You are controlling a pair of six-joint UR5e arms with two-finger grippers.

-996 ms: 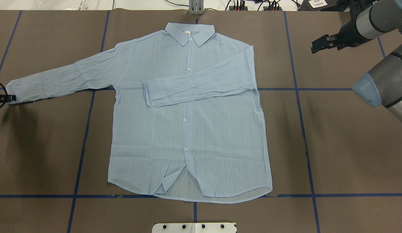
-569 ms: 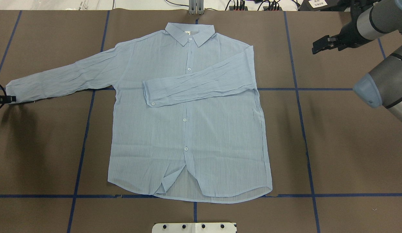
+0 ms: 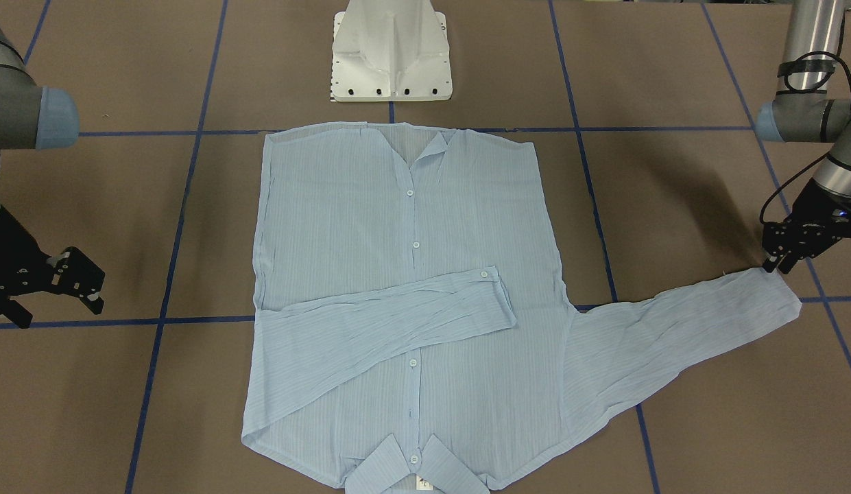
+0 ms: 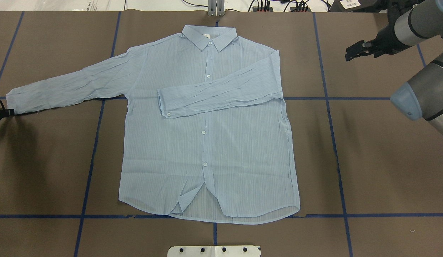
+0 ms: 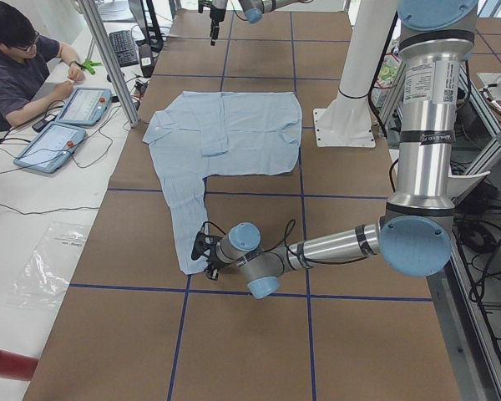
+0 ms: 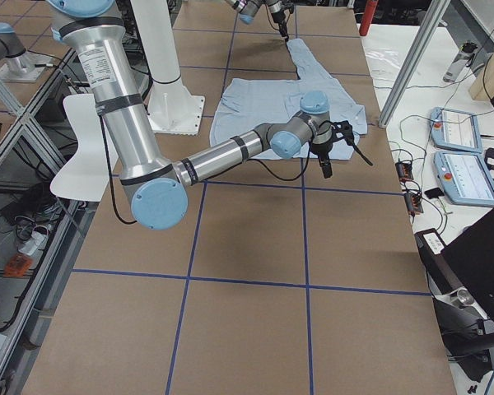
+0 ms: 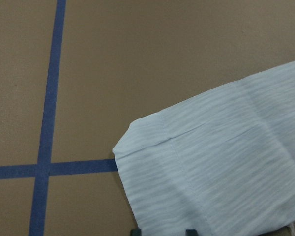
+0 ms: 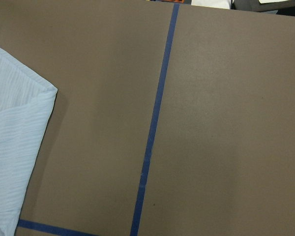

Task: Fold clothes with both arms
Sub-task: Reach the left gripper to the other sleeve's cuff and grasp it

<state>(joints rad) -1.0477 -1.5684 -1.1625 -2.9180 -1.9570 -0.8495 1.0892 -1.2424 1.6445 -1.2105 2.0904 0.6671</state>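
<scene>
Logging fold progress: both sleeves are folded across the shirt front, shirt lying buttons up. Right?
Not quite. Only one sleeve is folded across the shirt front. The other sleeve lies stretched out flat, its cuff by the left pincer. The overhead view shows it. Buttons up is right.

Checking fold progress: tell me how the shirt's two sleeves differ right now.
The folded sleeve lies across the shirt front; the outstretched sleeve lies on the brown table. The folded sleeve's cuff ends just past the button row; the outstretched sleeve's cuff sits at the left hand. Both are pale blue, flat and creased.
</scene>
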